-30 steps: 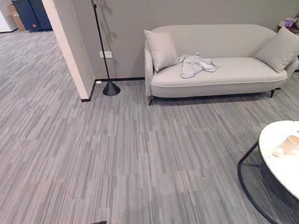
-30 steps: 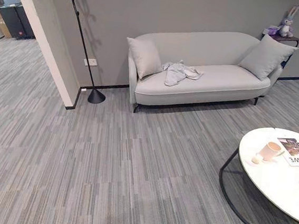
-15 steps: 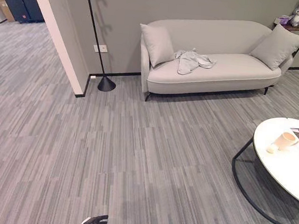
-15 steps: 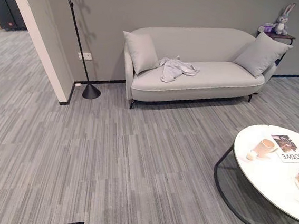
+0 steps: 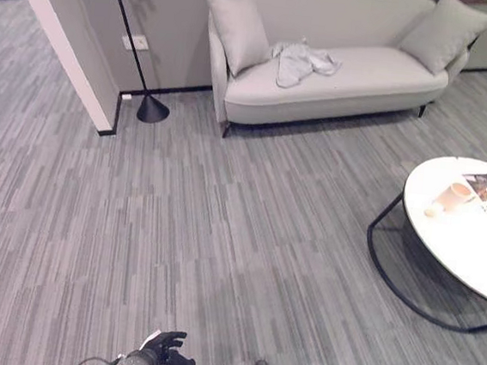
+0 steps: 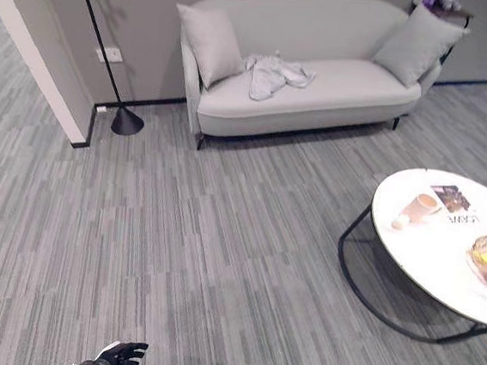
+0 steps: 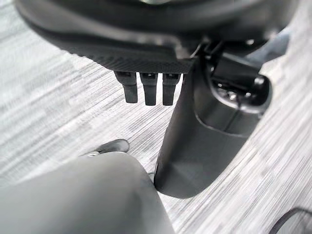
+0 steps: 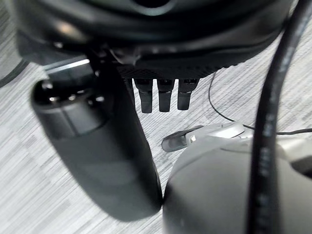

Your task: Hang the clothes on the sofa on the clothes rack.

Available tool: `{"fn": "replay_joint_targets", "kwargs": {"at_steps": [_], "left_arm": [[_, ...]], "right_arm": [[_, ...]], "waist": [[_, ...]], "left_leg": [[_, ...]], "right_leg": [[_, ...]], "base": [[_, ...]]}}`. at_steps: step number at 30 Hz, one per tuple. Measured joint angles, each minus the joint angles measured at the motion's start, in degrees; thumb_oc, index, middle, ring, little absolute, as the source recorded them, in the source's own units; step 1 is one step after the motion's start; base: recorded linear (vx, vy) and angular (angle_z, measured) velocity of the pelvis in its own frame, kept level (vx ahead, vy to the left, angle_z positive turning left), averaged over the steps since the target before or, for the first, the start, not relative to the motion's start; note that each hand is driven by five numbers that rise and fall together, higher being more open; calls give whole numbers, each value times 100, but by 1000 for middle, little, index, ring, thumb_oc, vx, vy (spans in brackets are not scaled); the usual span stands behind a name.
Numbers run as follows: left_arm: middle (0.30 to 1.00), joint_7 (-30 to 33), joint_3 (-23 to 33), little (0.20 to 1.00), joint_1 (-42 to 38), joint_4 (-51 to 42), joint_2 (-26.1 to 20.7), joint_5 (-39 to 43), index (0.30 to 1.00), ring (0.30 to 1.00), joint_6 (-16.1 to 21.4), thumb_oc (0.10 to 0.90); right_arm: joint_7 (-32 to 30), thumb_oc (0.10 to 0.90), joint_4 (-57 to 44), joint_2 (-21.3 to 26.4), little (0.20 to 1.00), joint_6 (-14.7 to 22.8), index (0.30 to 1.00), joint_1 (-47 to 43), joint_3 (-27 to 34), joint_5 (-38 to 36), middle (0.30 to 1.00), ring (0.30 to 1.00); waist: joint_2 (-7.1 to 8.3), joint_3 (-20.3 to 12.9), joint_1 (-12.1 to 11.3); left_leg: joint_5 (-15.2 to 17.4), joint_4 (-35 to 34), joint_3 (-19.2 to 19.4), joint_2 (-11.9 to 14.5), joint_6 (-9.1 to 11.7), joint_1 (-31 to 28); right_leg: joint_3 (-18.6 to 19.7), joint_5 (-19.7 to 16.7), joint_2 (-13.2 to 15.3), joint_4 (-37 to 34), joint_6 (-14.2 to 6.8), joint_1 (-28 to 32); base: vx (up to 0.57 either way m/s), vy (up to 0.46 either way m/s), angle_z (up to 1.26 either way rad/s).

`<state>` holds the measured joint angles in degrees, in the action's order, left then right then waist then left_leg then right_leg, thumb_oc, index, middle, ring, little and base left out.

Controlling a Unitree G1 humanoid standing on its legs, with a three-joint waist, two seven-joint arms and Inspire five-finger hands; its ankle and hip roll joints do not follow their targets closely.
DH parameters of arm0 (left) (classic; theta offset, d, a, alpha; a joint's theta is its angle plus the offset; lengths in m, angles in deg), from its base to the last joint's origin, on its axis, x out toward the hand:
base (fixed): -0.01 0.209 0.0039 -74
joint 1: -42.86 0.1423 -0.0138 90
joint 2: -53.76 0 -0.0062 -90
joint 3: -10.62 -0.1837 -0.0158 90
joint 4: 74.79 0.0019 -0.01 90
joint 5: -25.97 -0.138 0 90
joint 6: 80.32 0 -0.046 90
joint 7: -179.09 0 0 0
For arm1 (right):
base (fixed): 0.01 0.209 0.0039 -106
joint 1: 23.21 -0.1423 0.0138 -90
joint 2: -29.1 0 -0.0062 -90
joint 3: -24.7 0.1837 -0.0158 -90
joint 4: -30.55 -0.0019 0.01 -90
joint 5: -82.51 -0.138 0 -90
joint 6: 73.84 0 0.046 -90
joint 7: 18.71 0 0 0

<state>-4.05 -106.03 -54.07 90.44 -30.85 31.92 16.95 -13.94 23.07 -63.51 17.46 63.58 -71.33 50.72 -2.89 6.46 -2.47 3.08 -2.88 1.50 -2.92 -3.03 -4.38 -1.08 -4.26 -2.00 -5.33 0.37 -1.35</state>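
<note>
Crumpled light-grey garment (image 5: 300, 60) is lying on the beige fabric sofa (image 5: 357, 81), beside its left cushion (image 5: 238, 33). Black coat rack (image 5: 138, 52) is standing on striped grey carpet (image 5: 221, 232) by the wall. Left hand (image 7: 148, 87) and right hand (image 8: 163, 95) are hanging empty, fingers relaxed straight.

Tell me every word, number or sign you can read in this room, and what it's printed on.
Flat magazine with a photo cover on the round white table: a short line of dark print, too blurred to read.
White wall socket: no markings can be made out.
No other text is legible.
</note>
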Motion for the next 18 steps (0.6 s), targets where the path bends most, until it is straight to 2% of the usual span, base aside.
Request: {"fn": "replay_joint_targets", "kwargs": {"at_steps": [1,3,5,8,9,12,15,17,18], "left_arm": [[900,6,-221,900,-138,-44,-8,-68,900,900,-9,800],[900,24,-304,900,-276,-86,46,-205,900,900,4,800],[900,33,-613,900,-588,-71,105,-262,900,900,-17,800],[900,32,-742,900,-783,-63,120,-444,900,900,-22,800],[900,38,-753,900,-744,-71,155,-493,900,900,-19,800],[900,62,-663,900,-588,-114,154,-486,900,900,-14,800],[900,51,-654,900,-669,-97,131,-490,900,900,-34,800],[900,24,-658,900,-716,-87,153,-661,900,900,-85,800],[900,21,-671,900,-726,-83,174,-661,900,900,-117,800]], "right_arm": [[-4,800,6,42,900,1,900,-96,-14,-2,900,900],[-12,800,19,41,900,2,900,-233,-12,-24,900,900],[-11,800,40,87,900,5,900,-536,-13,-25,900,900],[8,800,45,73,900,-11,900,-740,46,-44,900,900],[5,800,50,60,900,-16,900,-731,134,-56,900,900],[-4,800,46,153,900,3,900,-767,208,-46,900,900],[4,800,67,178,900,-118,900,-768,377,-70,900,900],[16,800,106,156,900,-145,900,-736,447,-293,900,900],[15,800,96,159,900,-189,900,-712,470,-322,900,900]], "waist": [[-15,93,45],[-39,229,149],[-90,394,205],[-75,674,325],[-90,704,344],[-111,722,268],[-100,722,264],[-102,717,312],[-128,700,361]], "left_leg": [[-30,7,8,-30,-41,145],[-77,2,28,-102,-75,262],[-165,-8,149,-96,-159,544],[-190,-16,365,-84,-197,446],[-199,-108,501,-42,-216,288],[-149,-227,926,25,-227,85],[-94,-224,1139,38,-166,74],[-30,-225,1222,64,-114,-27],[7,-224,1222,115,-110,-104]], "right_leg": [[4,-71,25,1,-7,-141],[7,-130,68,39,-17,-293],[36,-120,72,494,-26,-834],[-16,-105,73,862,-37,-997],[-271,76,101,1077,24,-994],[-807,466,315,1882,-77,-1147],[-667,446,393,1566,-114,-1204],[-622,291,396,1067,-326,-1205],[-616,158,400,928,-506,-1188]], "base": [[-96,135,-1],[-79,128,-11],[40,96,-28],[85,40,-33],[179,12,-44],[213,-81,-67],[162,-66,-59],[310,-87,-25],[375,-95,-14]]}}
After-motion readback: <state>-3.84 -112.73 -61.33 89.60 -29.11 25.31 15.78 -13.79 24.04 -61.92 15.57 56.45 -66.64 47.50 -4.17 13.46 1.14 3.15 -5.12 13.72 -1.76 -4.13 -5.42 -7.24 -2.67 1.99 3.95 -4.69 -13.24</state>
